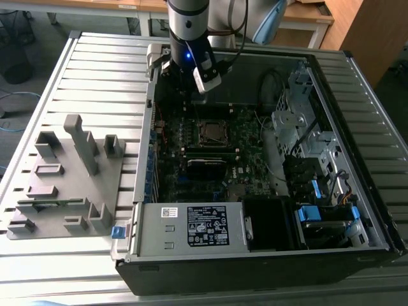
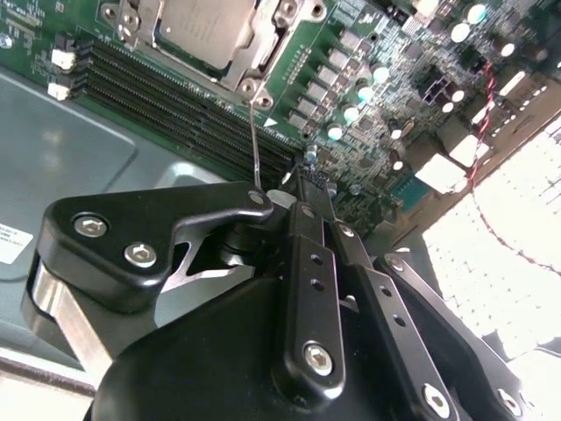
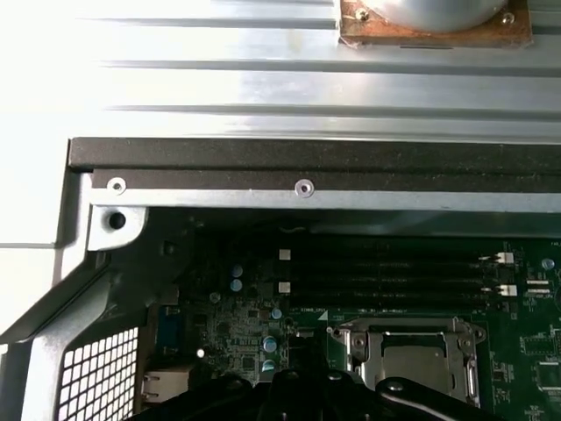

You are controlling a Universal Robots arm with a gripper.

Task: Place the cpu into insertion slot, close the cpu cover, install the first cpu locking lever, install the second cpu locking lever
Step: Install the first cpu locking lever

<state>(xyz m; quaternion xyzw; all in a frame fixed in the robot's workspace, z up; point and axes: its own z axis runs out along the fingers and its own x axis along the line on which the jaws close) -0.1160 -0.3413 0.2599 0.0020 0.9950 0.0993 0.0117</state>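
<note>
An open computer case (image 1: 255, 271) holds a green circuit board (image 1: 248, 172), where the cpu (image 2: 206, 26), cut off at the frame edge, lies in the insertion slot (image 1: 213, 132) framed by the cpu cover (image 3: 412, 329), and the gripper (image 2: 307, 182), jaws closed together, hangs beside a thin wire lever (image 2: 254, 140).

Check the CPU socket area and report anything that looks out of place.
One thing stands out in the second wrist view: a thin wire locking lever stands upright beside the cpu cover instead of lying latched flat. The cpu sits under the cover. Nothing looks spilled or damaged.
</note>
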